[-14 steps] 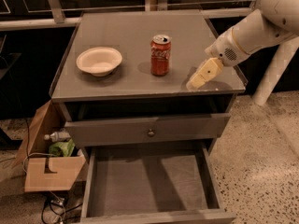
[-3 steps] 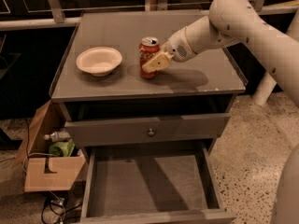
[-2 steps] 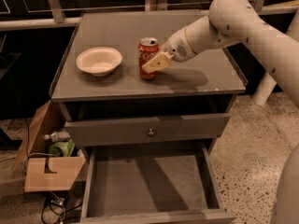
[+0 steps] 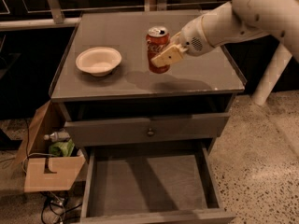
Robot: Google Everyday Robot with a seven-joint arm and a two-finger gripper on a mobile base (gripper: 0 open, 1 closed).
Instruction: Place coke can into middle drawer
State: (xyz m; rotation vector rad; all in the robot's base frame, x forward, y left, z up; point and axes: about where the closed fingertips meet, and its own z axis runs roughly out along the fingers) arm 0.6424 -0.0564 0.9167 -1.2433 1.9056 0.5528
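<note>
The red coke can (image 4: 157, 45) with a silver top is upright and held just above the grey cabinet top (image 4: 196, 80), near the middle. My gripper (image 4: 164, 55) reaches in from the right and is shut on the can, one cream finger (image 4: 169, 56) across its front. The middle drawer (image 4: 149, 183) stands pulled open at the bottom, its flat grey floor bare, well below and in front of the can.
A cream-white bowl (image 4: 98, 60) sits on the cabinet top left of the can. A closed drawer with a round brass knob (image 4: 150, 132) lies above the open one. A cardboard box (image 4: 49, 164) with a bottle and cables stands on the floor at left.
The gripper closed on the can and lifted it off the cabinet top. Earlier the can stood on the surface with the gripper at its side.
</note>
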